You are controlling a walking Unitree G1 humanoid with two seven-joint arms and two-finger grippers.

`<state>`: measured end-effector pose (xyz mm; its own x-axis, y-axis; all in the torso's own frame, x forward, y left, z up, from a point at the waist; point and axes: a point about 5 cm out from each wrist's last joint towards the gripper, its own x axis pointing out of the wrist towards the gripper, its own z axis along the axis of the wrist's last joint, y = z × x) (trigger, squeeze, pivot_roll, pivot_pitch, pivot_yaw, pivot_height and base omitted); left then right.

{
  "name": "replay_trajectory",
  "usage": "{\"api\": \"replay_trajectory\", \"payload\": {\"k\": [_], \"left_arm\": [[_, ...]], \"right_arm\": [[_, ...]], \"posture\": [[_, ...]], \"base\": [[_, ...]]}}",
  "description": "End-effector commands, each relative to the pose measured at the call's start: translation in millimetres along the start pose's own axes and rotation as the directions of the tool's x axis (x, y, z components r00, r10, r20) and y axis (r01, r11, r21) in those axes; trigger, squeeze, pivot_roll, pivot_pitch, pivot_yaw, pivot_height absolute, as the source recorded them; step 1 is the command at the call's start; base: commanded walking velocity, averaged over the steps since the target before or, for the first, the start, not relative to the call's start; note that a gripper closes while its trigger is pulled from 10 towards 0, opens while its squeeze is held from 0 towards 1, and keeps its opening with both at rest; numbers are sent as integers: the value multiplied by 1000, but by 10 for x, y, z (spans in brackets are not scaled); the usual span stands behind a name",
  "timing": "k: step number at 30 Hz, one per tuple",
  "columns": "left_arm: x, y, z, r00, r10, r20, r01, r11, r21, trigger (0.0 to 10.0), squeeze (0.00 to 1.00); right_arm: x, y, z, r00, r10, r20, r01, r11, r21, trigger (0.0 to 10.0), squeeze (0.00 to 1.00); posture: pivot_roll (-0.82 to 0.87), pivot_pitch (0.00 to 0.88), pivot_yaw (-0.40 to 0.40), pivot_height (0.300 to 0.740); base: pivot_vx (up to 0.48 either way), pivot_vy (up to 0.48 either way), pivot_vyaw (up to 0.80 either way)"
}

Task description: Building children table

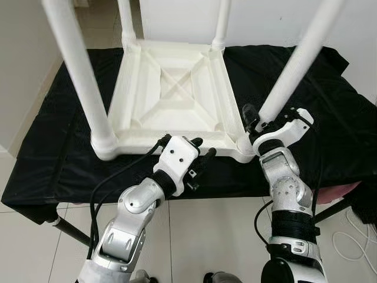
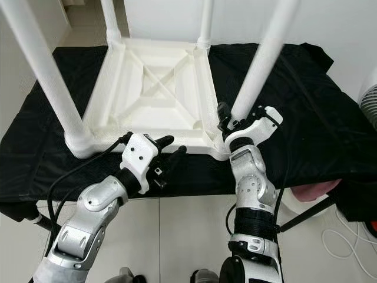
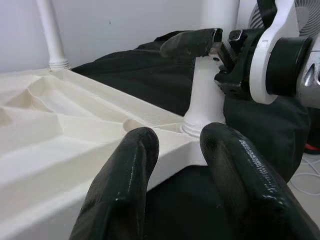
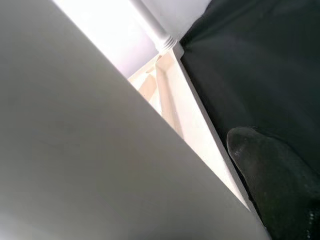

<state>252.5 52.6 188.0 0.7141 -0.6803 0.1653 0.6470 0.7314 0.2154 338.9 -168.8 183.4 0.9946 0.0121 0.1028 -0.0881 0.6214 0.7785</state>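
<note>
A white children's table (image 1: 177, 88) lies upside down on a black cloth (image 1: 53, 153), its legs pointing up. My right gripper (image 1: 259, 121) is shut around the near right leg (image 1: 294, 65) just above its socket at the corner. The left wrist view shows one of its fingers (image 3: 192, 42) wrapped over that leg (image 3: 207, 95). The right wrist view looks past the leg (image 4: 75, 125) with one black finger (image 4: 275, 175) beside it. My left gripper (image 1: 204, 147) is open at the tabletop's near edge, close to the same corner, holding nothing.
The near left leg (image 1: 79, 76) rises steeply on my left, with two more legs at the back. The cloth hangs over the worktable's front edge. A pink object (image 1: 341, 191) and white cables (image 1: 353, 236) lie low on the right, and a fan (image 2: 368, 100) stands beyond.
</note>
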Motion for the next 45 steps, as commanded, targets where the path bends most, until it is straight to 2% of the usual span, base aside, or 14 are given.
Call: {"api": "replay_trajectory", "payload": {"k": [1,3,5,12,16,19,20,24,25,31,33,37,42,45], "left_arm": [[27,10,13,998,64,1,-64,998,-5,10000,0],[36,8,19,998,64,3,-64,998,-6,10000,0],[47,2,27,998,64,6,-64,998,-8,10000,0],[80,-4,63,997,72,17,-71,997,-16,10000,0],[81,-5,65,997,73,17,-73,997,-17,10000,0],[90,-4,68,997,79,17,-79,997,-18,10000,0],[92,-6,71,997,79,18,-79,997,-20,10000,0],[94,-8,73,996,82,20,-81,996,-21,10000,0],[98,-9,76,996,87,22,-86,996,-25,10000,0],[100,-9,77,996,89,22,-88,996,-27,10000,0],[99,-17,74,996,92,21,-92,995,-30,10000,0],[101,-16,69,995,99,16,-99,995,-34,10000,0],[96,-19,67,995,99,14,-98,994,-38,10000,0],[98,-25,59,995,97,11,-97,994,-41,10000,0]], "right_arm": [[0,-3,-182,997,27,-74,-11,979,205,10000,0],[4,-23,-181,996,37,-81,-16,970,243,10000,0],[1,-48,-174,993,73,-87,-37,932,361,10000,0],[32,-349,-342,977,5,-214,97,880,465,10000,0],[35,-396,-369,973,-11,-230,118,881,458,10000,0],[48,-460,-500,950,6,-312,148,871,468,10000,0],[44,-486,-545,942,-5,-337,162,883,441,10000,0],[31,-527,-610,931,-13,-364,187,875,448,10000,0],[26,-610,-616,931,-38,-364,233,827,511,10000,0],[26,-641,-605,934,-47,-354,244,808,536,10000,0],[9,-708,-588,950,-39,-311,230,760,607,10000,0],[-15,-736,-593,959,1,-283,190,737,648,10000,0],[-34,-793,-603,956,-7,-294,211,714,668,10000,0],[-73,-885,-634,948,-49,-313,248,731,635,10000,0]], "posture": [[-59,87,40,740],[-59,87,40,740],[-59,87,40,740],[-56,86,37,740],[-56,86,37,740],[-51,84,36,740],[-51,84,36,740],[-41,76,30,740],[-41,76,30,740],[-41,76,30,740],[-36,78,26,740],[-36,80,28,740],[-38,84,35,740],[-40,87,37,740]], "base": [[0,0,0],[0,0,0],[0,0,0],[0,0,0],[0,0,0],[0,0,0],[0,0,0],[0,0,0],[0,0,0],[0,0,0],[0,0,0],[0,0,0],[0,0,0],[0,0,0]]}}
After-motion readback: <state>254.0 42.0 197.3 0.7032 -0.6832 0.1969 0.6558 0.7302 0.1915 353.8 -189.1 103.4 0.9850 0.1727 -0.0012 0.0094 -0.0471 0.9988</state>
